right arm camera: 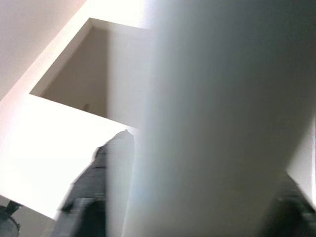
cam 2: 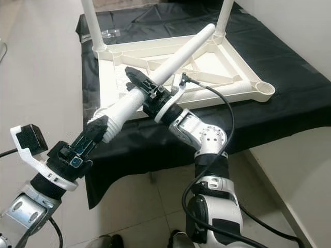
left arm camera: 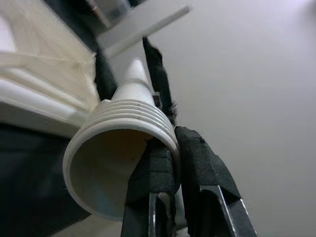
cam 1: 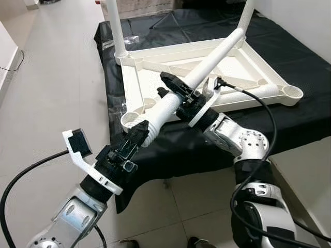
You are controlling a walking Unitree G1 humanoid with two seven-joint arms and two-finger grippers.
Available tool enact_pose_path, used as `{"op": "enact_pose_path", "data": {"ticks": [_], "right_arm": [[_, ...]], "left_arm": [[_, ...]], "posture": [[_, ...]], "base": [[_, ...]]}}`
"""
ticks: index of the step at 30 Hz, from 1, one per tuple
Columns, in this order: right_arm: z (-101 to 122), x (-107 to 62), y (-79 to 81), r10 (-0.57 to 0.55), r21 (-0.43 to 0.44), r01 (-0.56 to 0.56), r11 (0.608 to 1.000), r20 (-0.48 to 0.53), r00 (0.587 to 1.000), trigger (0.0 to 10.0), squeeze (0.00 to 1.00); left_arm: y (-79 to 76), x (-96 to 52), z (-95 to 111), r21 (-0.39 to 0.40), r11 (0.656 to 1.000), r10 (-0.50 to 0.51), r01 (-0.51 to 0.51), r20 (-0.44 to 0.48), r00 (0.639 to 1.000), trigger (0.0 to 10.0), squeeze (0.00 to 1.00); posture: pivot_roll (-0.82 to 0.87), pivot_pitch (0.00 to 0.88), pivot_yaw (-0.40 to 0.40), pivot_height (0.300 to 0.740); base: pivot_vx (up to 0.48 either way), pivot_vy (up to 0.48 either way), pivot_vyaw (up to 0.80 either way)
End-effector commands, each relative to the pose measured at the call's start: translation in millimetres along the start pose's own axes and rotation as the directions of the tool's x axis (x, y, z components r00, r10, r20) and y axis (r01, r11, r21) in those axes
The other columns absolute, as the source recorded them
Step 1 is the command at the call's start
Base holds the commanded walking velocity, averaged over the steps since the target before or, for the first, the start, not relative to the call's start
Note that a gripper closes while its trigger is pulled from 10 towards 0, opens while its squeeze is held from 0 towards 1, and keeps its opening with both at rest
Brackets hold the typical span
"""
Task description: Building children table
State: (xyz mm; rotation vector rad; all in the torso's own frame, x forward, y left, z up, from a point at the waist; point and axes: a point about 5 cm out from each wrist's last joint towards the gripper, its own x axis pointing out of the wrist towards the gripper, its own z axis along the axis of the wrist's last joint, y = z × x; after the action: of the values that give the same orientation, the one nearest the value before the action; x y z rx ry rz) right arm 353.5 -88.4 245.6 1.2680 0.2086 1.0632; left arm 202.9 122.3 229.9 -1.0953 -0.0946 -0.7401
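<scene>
An upside-down white tabletop [cam 1: 258,67] lies on the black surface; a loose white leg [cam 1: 207,62] slants over its front-left corner.

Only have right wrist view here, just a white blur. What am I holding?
Observer: The loose white table leg; the right tool grips it mid-length, above the upturned tabletop.
Operator: Left arm doing anything?
Observer: Yes. The left tool pinches the rim of the leg's threaded open end, one finger inside.
Operator: Any legs already fitted?
Observer: Two stand upright in the far corner sockets. The near left socket and the right corner socket are open.
</scene>
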Motion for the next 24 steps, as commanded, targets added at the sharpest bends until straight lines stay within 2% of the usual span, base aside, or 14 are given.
{"op": "enact_pose_path", "data": {"ticks": [1, 20, 22, 24], "right_arm": [[-2.2, 3.0, -0.8, -0.010, -0.001, 0.010, 1.000, -0.017, 1.000, 0.0, 0.00], [-2.0, 2.3, -0.6, -0.008, -0.013, 0.008, 1.000, -0.021, 1.000, 0.0, 0.00], [-7.7, -0.5, 1.6, 0.015, -0.038, -0.019, 0.999, -0.088, 0.996, 0.0, 0.00], [-8.8, -1.2, 1.9, 0.018, -0.042, -0.023, 0.999, -0.101, 0.995, 0.0, 0.00]], "left_arm": [[-6.5, -0.5, -4.5, -0.008, 0.999, -0.037, 0.036, -0.027, 0.999, 10.0, 0.00], [0.2, -4.3, -8.8, -0.042, 0.999, -0.010, 0.008, -0.057, 0.998, 10.0, 0.00], [0.8, -5.4, -9.2, -0.046, 0.999, -0.015, 0.012, -0.068, 0.998, 10.0, 0.00], [0.8, -5.6, -9.2, -0.046, 0.999, -0.015, 0.012, -0.069, 0.998, 10.0, 0.00]], "posture": [[0.00, 0.211, 0.000, 0.740], [-0.02, 0.188, 0.010, 0.740], [-0.01, 0.183, 0.012, 0.740], [-0.01, 0.183, 0.012, 0.740]], "base": [[0.000, 0.000, 0.00], [0.000, 0.000, 0.00], [0.000, 0.000, 0.00], [0.000, 0.000, 0.00]]}}
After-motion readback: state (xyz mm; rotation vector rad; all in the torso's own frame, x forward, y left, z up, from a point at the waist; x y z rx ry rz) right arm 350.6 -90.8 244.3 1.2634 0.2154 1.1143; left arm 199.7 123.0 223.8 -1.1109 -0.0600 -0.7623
